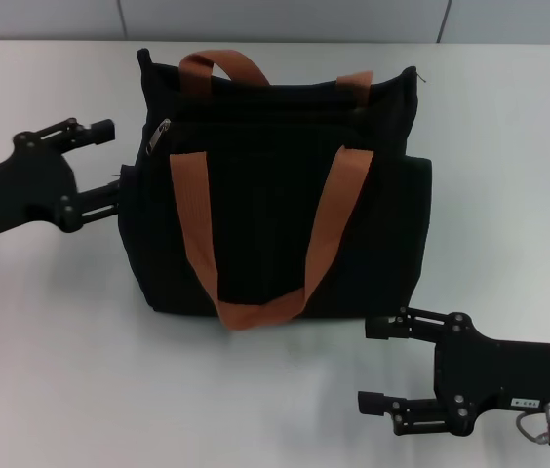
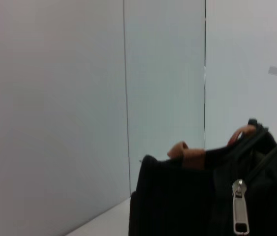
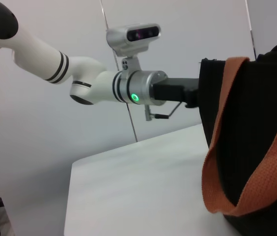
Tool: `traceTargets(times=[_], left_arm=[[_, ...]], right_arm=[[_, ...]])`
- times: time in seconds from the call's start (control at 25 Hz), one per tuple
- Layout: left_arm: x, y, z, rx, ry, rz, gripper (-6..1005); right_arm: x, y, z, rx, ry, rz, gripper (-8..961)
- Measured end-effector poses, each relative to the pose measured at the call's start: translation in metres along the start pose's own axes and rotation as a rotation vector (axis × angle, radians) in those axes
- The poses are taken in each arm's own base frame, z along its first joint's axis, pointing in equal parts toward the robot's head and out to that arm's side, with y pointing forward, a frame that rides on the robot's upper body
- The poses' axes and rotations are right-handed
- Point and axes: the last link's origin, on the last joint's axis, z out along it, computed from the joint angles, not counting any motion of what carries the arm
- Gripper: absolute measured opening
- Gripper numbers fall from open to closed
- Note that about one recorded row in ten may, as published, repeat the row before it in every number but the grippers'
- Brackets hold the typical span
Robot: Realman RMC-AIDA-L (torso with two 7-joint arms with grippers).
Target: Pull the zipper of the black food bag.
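Silver metal identifies the zipper (image 1: 160, 135): a small pull tab at the left end of the zip line, on the upper left corner of the black food bag (image 1: 275, 185). In the left wrist view the tab (image 2: 240, 206) hangs straight down against the black fabric, with nothing touching it. The bag stands upright on the white table (image 1: 60, 370), one orange-brown strap handle (image 1: 255, 244) draped down its front face and the other (image 1: 221, 66) at the back edge.

The left gripper (image 1: 117, 161) sits just beside the bag's left side, level with the upper part of the bag. Its fingers are spread wide, one above the other; the lower fingertip reaches the bag's side panel, though contact cannot be confirmed. It grasps nothing, and the tab lies just beyond the upper finger (image 1: 85, 132).

The right gripper (image 1: 371, 363) is positioned near the bag's lower right front corner, apart from the bag, with its fingers also spread and empty.

Progress assessment: the tab appears to be at one end of its travel, and no grasp has been made. Remaining steps are judged to be closing the left gripper on the tab and drawing it along the zip line toward the bag's right end, possibly with the right gripper steadying the bag.
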Motion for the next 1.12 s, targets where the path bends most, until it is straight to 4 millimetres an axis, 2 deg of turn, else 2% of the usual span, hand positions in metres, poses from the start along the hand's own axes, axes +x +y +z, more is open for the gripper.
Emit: traceTargets(times=[0.24, 0.44, 0.92, 1.04, 1.12], left_arm=[[0.000, -0.004, 0.014, 0.033, -0.009, 0.081, 738], [0.006, -0.011, 0.015, 0.095, 0.037, 0.132, 667], [0.012, -0.001, 0.009, 0.071, 0.109, 0.157, 389], [0.012, 0.002, 0.007, 0.060, 0.119, 0.160, 235], [0.011, 0.006, 0.005, 0.054, 0.127, 0.153, 152]], right_arm=[[0.000, 0.000, 0.000, -0.001, -0.001, 0.001, 818], [0.000, 0.000, -0.001, -0.002, -0.001, 0.001, 818], [0.000, 0.000, -0.001, -0.001, 0.000, -0.001, 817], [-0.005, 0.002, -0.001, -0.017, -0.036, -0.003, 817], [-0.018, 0.006, -0.002, -0.051, -0.119, -0.012, 817]])
